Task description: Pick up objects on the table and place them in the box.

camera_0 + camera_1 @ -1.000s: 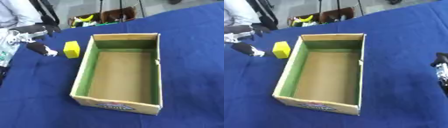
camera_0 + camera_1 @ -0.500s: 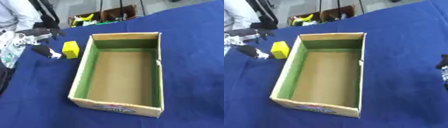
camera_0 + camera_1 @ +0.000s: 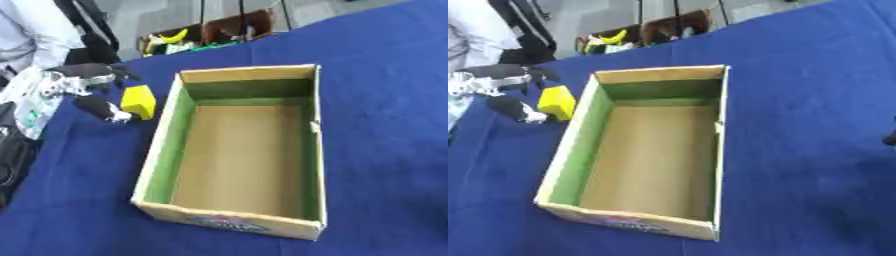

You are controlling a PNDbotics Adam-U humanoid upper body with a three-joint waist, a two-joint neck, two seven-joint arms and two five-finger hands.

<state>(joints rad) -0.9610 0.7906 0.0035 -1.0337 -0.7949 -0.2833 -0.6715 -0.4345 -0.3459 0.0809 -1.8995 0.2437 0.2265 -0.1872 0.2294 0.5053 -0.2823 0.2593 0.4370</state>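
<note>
Left eye view: robot's left hand (image 3: 87,87) at the left edge, fingers spread wide around a yellow block (image 3: 138,101) without closing on it; upper fingers reach over the block's far top edge, thumb (image 3: 103,109) low on its left side, tip just beside it. Whether anything touches the block, cannot tell. Block sits on the cloth, just left of the box's left wall, near the far corner.

Cardboard box (image 3: 308,150) open-topped, long axis running away from the camera, green lining on the inner walls, brown floor with nothing in it. Printed label on the near outer wall, not readable.

Right eye view: same layout, shifted left. It alone shows a dark sliver at the right edge, mid-height, the right hand (image 3: 891,139); fingers not made out. Left eye view does not show it.

Surface: blue cloth (image 3: 385,75) over the whole table. Beyond the far edge: grey floor, brown crates (image 3: 234,30) holding yellow and green items.
</note>
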